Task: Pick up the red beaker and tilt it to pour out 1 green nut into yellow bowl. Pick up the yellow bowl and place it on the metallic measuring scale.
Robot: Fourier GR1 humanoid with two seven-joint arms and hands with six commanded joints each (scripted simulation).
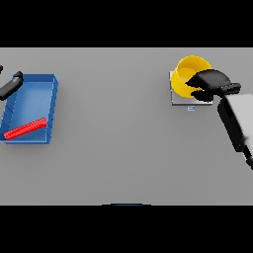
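Two hands show, one at each side of the grey table (123, 148). The right hand (211, 81) reaches in from the right edge on a white forearm, fingers curled over the near rim of the yellow bowl (188, 74), which sits tilted on the metallic measuring scale (184, 101). The left hand (11, 85) lies at the far left beside the blue tray (52, 106); whether its fingers are spread or closed cannot be told. The red beaker (24, 128) lies on its side inside that tray.
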